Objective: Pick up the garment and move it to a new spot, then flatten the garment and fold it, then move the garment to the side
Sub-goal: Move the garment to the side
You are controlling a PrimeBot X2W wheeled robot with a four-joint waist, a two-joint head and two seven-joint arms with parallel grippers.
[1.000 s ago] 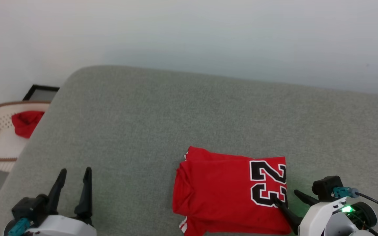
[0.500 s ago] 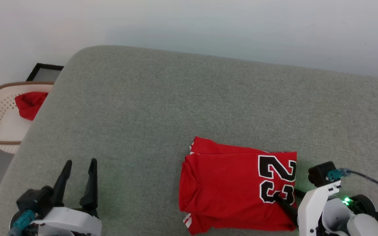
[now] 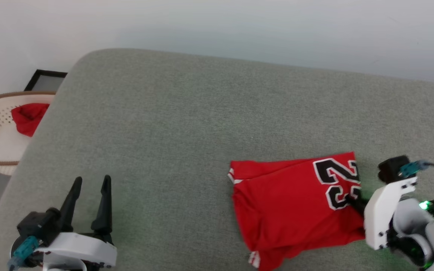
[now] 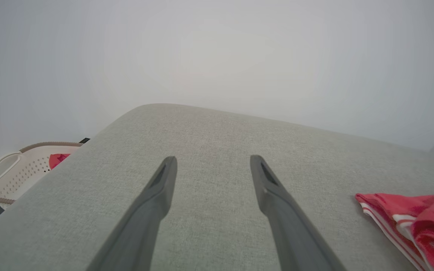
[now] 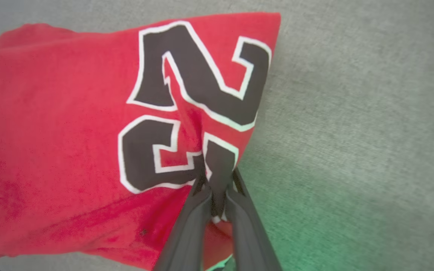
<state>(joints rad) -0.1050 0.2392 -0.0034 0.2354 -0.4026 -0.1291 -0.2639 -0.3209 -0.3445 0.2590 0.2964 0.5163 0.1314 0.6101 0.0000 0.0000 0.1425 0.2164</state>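
My right fingers (image 5: 205,194) are pinched narrow on the folded red short-sleeved shirt with striped trim and a black number 23 (image 3: 288,203), gripping its edge right at the numerals. The shirt sits on the grey upholstered surface (image 3: 187,113), toward my right and near me. My left fingers (image 3: 104,190) are spread wide and hold nothing, well apart from the shirt.
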